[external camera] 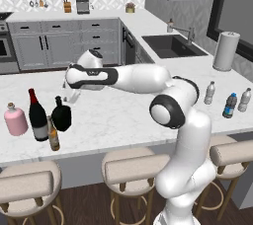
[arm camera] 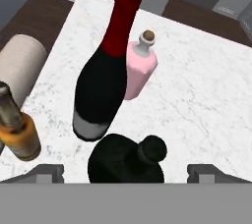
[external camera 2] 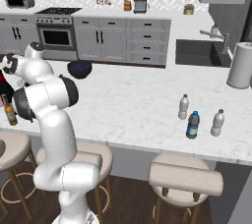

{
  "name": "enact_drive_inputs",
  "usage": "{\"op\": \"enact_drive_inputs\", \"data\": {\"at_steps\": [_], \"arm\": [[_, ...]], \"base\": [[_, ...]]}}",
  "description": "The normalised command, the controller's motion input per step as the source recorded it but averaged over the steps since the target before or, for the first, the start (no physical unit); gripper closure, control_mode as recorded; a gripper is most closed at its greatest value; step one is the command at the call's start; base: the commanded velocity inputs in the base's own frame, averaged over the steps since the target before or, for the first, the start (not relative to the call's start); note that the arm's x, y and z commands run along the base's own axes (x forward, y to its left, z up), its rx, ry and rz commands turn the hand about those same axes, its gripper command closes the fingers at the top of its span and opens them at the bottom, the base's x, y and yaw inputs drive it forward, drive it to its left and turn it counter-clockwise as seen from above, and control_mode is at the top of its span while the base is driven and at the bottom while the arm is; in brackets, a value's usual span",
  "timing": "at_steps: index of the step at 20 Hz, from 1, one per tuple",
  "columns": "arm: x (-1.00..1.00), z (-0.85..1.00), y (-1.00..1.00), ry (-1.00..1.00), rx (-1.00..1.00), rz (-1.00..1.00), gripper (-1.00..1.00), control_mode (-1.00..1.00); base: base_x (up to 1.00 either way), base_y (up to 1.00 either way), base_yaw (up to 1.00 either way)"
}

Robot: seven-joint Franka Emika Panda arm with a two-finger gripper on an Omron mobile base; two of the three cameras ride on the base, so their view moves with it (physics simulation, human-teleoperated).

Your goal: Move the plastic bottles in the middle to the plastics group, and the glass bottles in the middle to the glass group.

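Note:
My gripper [arm camera: 125, 174] is open, its tips spread wide just above the squat black flask [arm camera: 125, 163], whose short neck rises between them. Beyond the flask stand the tall dark wine bottle [arm camera: 103, 85] with a red neck and the pink bottle [arm camera: 141, 68] with a tan stopper. To their left is the amber beer bottle [arm camera: 17, 134]. In the left base view the gripper [external camera: 69, 96] hovers over the flask [external camera: 61, 115], with the wine bottle [external camera: 37, 115], pink bottle [external camera: 16, 119] and beer bottle [external camera: 53, 136] close by. At the counter's right end, the blue-tinted bottle [external camera: 229, 105] stands between two clear bottles [external camera: 210, 93] [external camera: 244, 99].
The marble counter [external camera: 113, 115] runs between the two groups. A paper towel roll [external camera: 226, 51] and sink [external camera: 170, 45] lie at the back right. Stools [external camera: 131, 167] line the counter's near edge. A dark round bowl-like thing [external camera 2: 79, 68] sits at the counter's far edge.

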Motion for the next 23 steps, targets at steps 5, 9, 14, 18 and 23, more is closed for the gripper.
{"op": "enact_drive_inputs", "data": {"at_steps": [5,9,14,18,23], "arm": [[-0.30,0.64,-0.71,0.10,0.00,-0.23,-1.00,-1.00],[-0.51,0.50,-0.98,0.15,0.01,-0.34,-1.00,-1.00],[-0.93,0.35,-1.00,0.08,0.00,-0.37,-1.00,-1.00],[-0.84,0.31,-0.95,0.10,0.00,-0.39,-1.00,-1.00],[-0.62,0.39,-0.88,0.16,0.00,-0.42,-1.00,-1.00]], "base": [[0.00,0.00,0.00],[0.00,0.00,0.00],[0.00,0.00,0.00],[0.00,0.00,0.00],[0.00,0.00,0.00]]}}
